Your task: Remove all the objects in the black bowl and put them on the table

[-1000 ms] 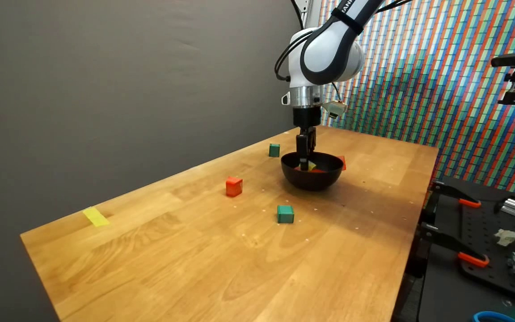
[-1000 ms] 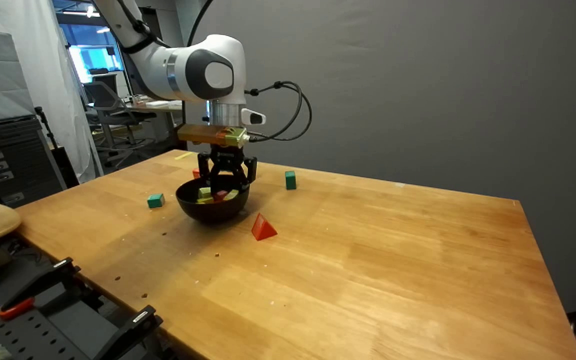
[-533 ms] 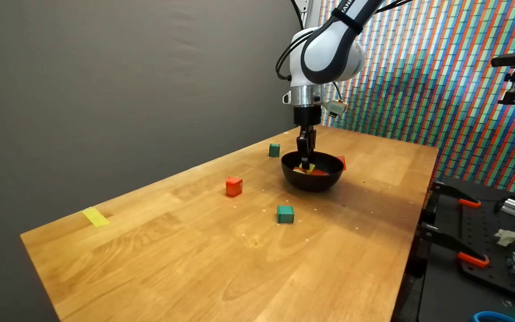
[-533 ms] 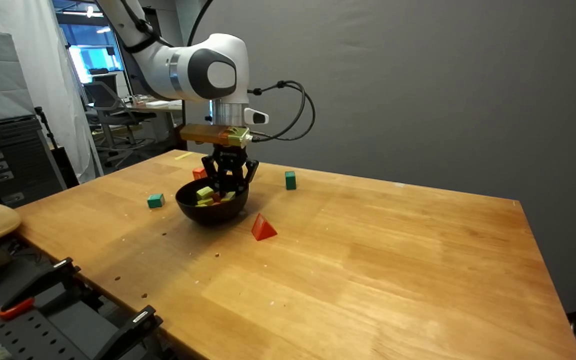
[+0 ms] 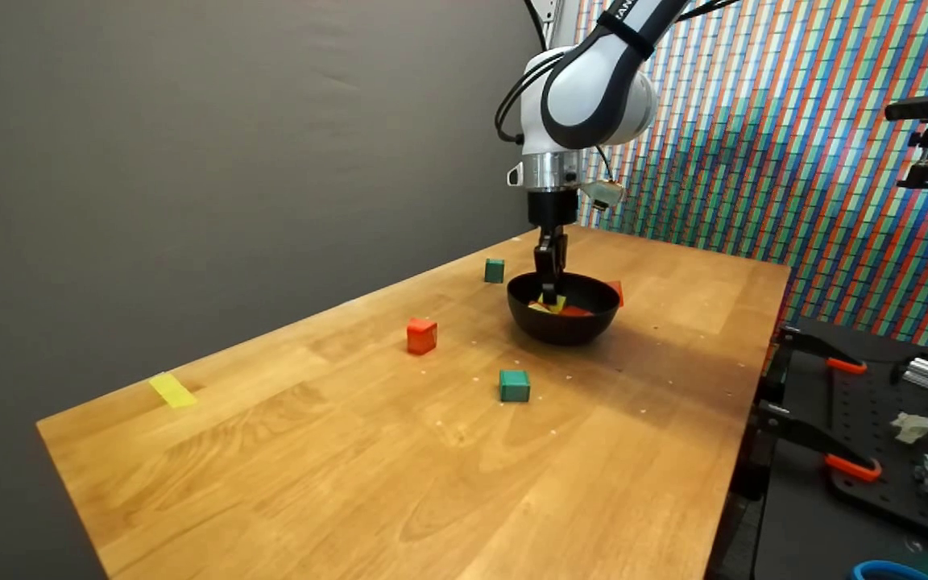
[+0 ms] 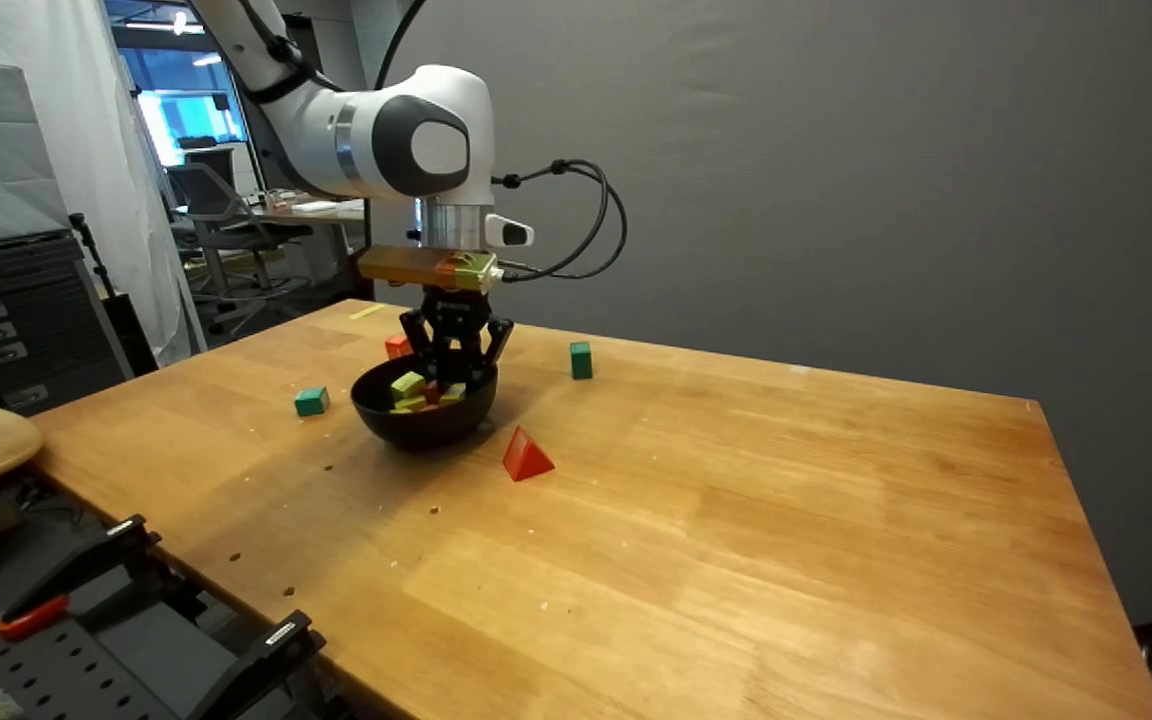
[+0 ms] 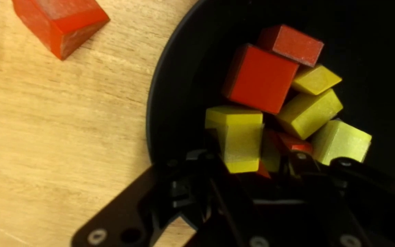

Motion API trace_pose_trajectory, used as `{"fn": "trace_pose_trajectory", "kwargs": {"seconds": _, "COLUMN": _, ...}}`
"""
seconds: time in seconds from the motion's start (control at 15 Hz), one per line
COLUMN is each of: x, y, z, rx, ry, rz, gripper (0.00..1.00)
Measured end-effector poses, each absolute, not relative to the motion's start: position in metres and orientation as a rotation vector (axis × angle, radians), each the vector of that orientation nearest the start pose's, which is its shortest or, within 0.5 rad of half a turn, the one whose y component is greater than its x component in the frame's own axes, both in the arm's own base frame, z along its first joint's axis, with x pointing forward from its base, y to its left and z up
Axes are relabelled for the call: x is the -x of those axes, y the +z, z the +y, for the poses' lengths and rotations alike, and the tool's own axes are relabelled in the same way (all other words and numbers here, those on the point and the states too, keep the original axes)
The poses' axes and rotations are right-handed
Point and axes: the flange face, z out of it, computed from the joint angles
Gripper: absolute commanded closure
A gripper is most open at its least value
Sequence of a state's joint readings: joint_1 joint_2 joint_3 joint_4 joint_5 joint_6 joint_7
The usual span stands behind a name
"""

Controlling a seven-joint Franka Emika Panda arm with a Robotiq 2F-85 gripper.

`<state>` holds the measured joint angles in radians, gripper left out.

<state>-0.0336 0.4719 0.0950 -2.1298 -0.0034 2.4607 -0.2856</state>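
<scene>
Down inside the black bowl (image 6: 423, 430), the pincer (image 6: 456, 378) grips a yellow block (image 7: 242, 142) among more red and yellow blocks (image 7: 264, 80); two green blocks (image 5: 514, 387) sit on the surface (image 5: 311, 491).

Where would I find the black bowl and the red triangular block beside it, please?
Black bowl (image 5: 561, 331), in an exterior view: outer wall.
Red triangular block (image 6: 528, 459), in an exterior view: front face.

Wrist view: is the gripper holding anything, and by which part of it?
It cannot be told: a yellow block lies between the jaws of the gripper, but contact at its sides is too dark to confirm.
</scene>
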Motion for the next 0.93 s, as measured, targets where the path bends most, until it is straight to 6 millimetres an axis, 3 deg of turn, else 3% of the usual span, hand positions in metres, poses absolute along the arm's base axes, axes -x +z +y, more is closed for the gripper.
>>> {"fn": "trace_pose_trajectory", "kwargs": {"seconds": 0.2, "x": -0.554, "y": 0.182, "z": 0.035, "rx": 3.041, "ry": 0.193, "rz": -0.543, "gripper": 0.87}}
{"fn": "trace_pose_trajectory", "kwargs": {"seconds": 0.6, "x": -0.55, "y": 0.23, "z": 0.034, "rx": 3.073, "ry": 0.087, "rz": -0.574, "gripper": 0.87}}
{"fn": "trace_pose_trajectory", "kwargs": {"seconds": 0.93, "x": -0.57, "y": 0.271, "z": 0.044, "rx": 3.158, "ry": -0.157, "rz": -0.661, "gripper": 0.87}}
